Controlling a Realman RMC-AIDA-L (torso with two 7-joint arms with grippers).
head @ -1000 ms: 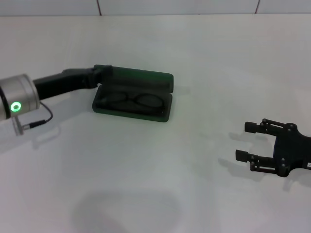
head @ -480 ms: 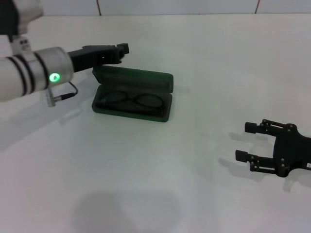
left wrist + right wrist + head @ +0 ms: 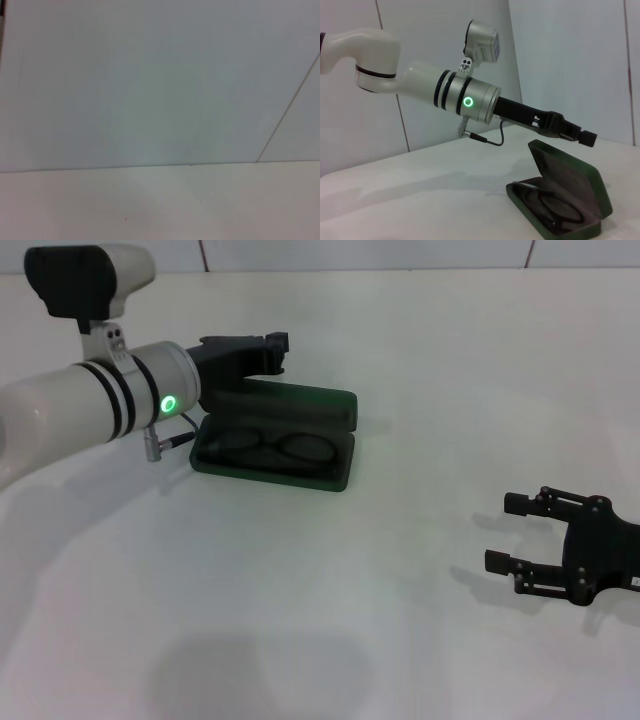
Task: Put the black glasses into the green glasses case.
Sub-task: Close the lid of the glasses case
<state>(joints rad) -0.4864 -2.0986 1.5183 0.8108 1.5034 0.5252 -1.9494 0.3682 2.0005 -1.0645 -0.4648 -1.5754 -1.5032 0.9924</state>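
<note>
Status: the black glasses [image 3: 272, 447] lie inside the green glasses case [image 3: 275, 435], folded flat on the lining of the lower tray, in the upper-centre-left of the head view. The case stands open on the white desk [image 3: 330, 590], its lid [image 3: 285, 402] raised behind the tray. The right wrist view confirms the frames resting within the tray, lid tilted back.

Change noted: one second ago the left pincer [image 3: 276, 348] sat at the case's left end, level with the lid corner. Half a second ago it had moved back past that corner. It now hovers over the lid's upper-left part, further back and to the right, with the arm's white forearm filling the upper left of the head view. The case and glasses have not shifted across these moments.

Left pincer: appears empty; its fingers are together. The left wrist view shows only wall and bare desk.

Right pincer [image 3: 512, 530]: parked at the lower right of the head view, fingers spread apart, holding nothing, unmoved.

Assessment: placement appears complete. The left arm's move back and to the right reads as a withdrawal from the case, or possibly a positioning to close the lid, which remains open.
</note>
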